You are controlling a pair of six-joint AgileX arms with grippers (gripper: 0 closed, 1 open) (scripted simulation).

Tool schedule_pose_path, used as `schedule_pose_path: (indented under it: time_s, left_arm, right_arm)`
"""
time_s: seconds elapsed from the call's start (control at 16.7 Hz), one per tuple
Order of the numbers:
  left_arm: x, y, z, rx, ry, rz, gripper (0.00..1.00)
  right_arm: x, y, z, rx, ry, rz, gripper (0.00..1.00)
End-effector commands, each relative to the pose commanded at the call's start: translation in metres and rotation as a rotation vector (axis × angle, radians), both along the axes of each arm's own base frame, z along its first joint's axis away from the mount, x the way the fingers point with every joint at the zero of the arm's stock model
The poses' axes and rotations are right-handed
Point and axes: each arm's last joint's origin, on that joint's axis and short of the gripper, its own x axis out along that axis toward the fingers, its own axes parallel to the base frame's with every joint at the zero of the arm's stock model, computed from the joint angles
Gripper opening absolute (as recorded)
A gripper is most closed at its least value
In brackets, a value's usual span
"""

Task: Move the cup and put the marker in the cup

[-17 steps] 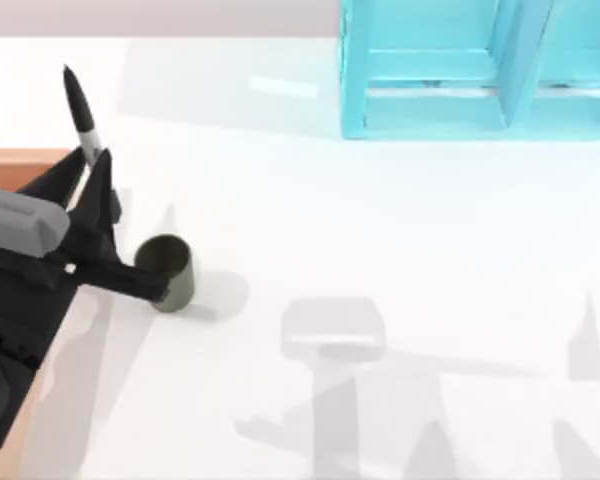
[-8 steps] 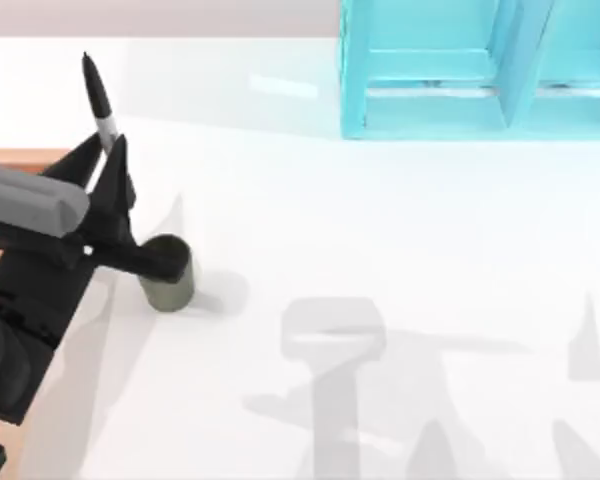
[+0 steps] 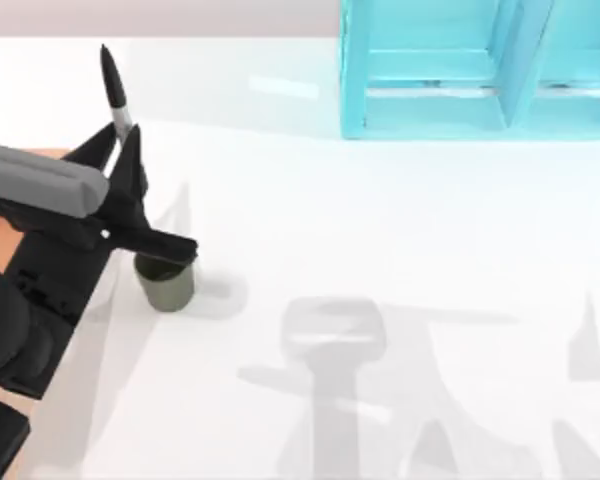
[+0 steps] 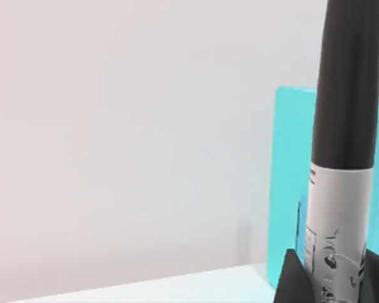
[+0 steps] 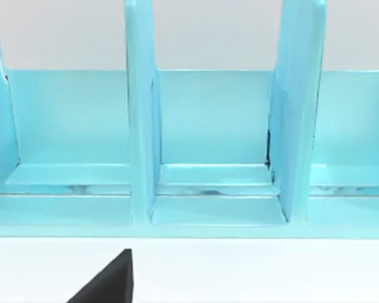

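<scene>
My left gripper (image 3: pixel 123 140) is shut on the marker (image 3: pixel 113 88), a slim black pen with a pale grey band, held upright with its black tip pointing up. In the left wrist view the marker (image 4: pixel 341 126) rises between the two dark fingers (image 4: pixel 289 278). The small olive-green cup (image 3: pixel 166 287) stands on the white table just right of and below the gripper in the top view. A black part of the left arm covers the cup's rim. A black fingertip of the right gripper (image 5: pixel 107 284) shows in the right wrist view.
A turquoise shelf rack (image 3: pixel 430 70) with upright dividers stands at the back right, and fills the right wrist view (image 5: pixel 208 126). An orange-brown surface (image 3: pixel 0 235) lies at the table's left edge under the left arm. Arm shadows fall across the white table (image 3: pixel 380 220).
My left arm has carried the marker to the right and toward the back. Its black body still overlaps the cup's rim. The cup has stayed put.
</scene>
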Motion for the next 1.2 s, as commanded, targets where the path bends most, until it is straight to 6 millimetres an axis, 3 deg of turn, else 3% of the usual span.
schedule_pose_path:
  time_s: [0.06,0.84,1.2]
  left_arm:
    - [0.0,0.0,0.0,0.0,0.0,0.0,0.0]
    - [0.0,0.0,0.0,0.0,0.0,0.0,0.98]
    - [0.0,0.0,0.0,0.0,0.0,0.0,1.0]
  right_arm:
    - [0.0,0.0,0.0,0.0,0.0,0.0,1.0]
    - [0.0,0.0,0.0,0.0,0.0,0.0,1.0]
    - [0.0,0.0,0.0,0.0,0.0,0.0,1.0]
